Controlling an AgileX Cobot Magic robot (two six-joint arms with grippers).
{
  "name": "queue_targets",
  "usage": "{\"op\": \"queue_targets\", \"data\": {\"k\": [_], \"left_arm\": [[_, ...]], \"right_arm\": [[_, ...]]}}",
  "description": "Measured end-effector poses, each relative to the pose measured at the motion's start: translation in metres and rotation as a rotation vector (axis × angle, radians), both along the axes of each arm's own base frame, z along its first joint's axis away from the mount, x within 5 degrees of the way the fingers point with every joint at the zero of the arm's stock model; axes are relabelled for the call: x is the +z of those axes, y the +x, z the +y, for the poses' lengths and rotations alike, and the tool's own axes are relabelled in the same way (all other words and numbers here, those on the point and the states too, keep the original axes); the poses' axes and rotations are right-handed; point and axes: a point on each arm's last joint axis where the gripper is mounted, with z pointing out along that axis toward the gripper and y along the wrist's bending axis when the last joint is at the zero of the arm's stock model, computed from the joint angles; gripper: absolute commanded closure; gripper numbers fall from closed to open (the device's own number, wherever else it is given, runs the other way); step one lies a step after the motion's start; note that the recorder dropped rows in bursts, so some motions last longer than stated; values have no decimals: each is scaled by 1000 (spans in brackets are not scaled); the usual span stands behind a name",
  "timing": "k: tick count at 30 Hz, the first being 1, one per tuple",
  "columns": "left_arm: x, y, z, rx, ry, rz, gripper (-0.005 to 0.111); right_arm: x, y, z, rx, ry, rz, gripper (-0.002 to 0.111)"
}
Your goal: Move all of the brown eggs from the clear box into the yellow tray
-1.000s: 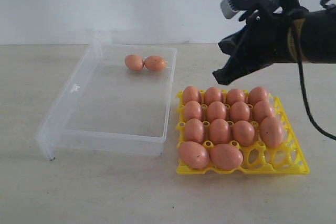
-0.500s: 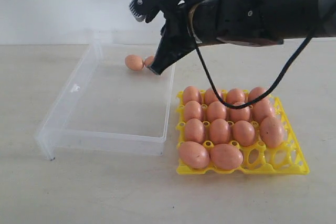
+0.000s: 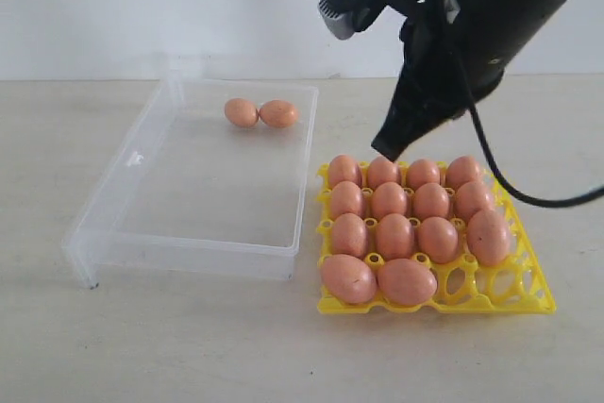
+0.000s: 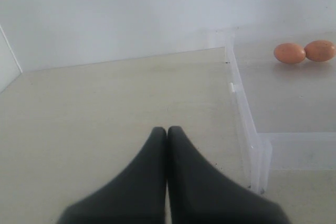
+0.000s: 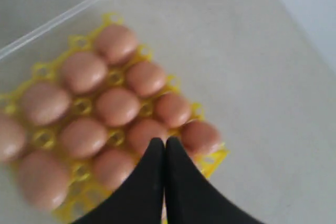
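Soft, bright, even light fills every view, leaving only faint shadows on the desk (image 3: 189, 346) beneath the yellow tray (image 3: 491, 301) and clear box (image 3: 189, 254). The right wrist view is smeared with blur across the brown eggs (image 5: 116, 106). The left hand (image 4: 167, 130) looks soft-edged up close.

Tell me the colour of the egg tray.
The tray is bright yellow; the exterior view shows it best.

Two brown eggs (image 3: 242, 112) touching in clear box (image 3: 189, 244), fourteen in yellow tray (image 3: 493, 302) alongside
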Motion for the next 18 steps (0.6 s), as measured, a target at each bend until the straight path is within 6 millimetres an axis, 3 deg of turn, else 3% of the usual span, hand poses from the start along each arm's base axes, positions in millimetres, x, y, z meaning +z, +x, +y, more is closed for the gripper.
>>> {"op": "queue_targets", "data": {"k": [3, 5, 13, 18], "left_arm": [[0, 0, 0, 0, 0, 0, 111], [0, 0, 0, 0, 0, 0, 111], [0, 0, 0, 0, 0, 0, 111], [0, 0, 0, 0, 0, 0, 111]], "right_arm": [[-1, -26, -2, 148, 19, 271, 109], [-9, -30, 1, 244, 41, 386, 109], [-53, -12, 14, 239, 41, 564, 109], [-71, -1, 20, 216, 43, 571, 109]]}}
